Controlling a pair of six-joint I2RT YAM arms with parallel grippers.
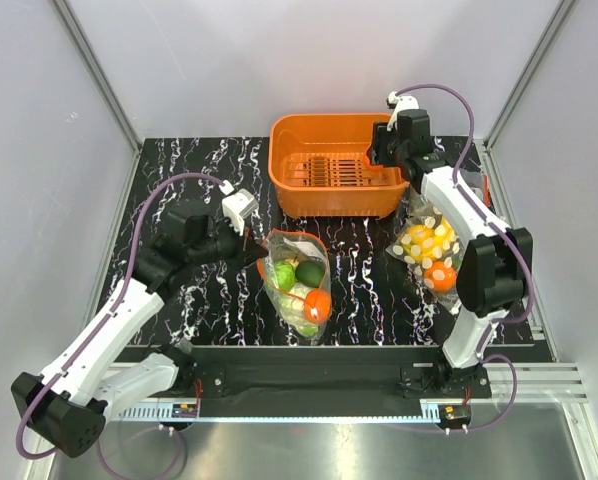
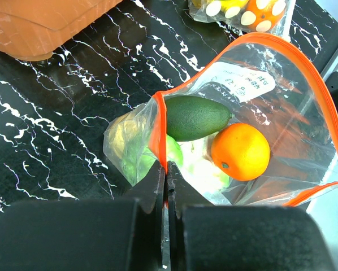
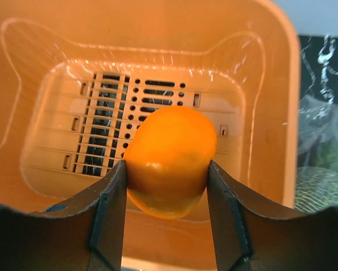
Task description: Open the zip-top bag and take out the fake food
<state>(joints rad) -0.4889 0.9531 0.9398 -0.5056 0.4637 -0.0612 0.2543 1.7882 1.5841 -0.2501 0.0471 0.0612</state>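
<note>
The zip-top bag lies open in the table's middle, its red-orange zip strip spread wide. Inside it I see a dark green avocado, an orange fruit and pale cauliflower with green leaves. My left gripper is shut on the zip strip at the bag's left rim; it also shows in the top view. My right gripper is shut on a second orange fruit and holds it above the inside of the orange basket, at its right end in the top view.
The orange basket stands at the back middle, with nothing on its slotted floor. A clear bag of yellow and orange fruit lies right of the zip-top bag. Another clear bag with greens lies beside the basket's right wall.
</note>
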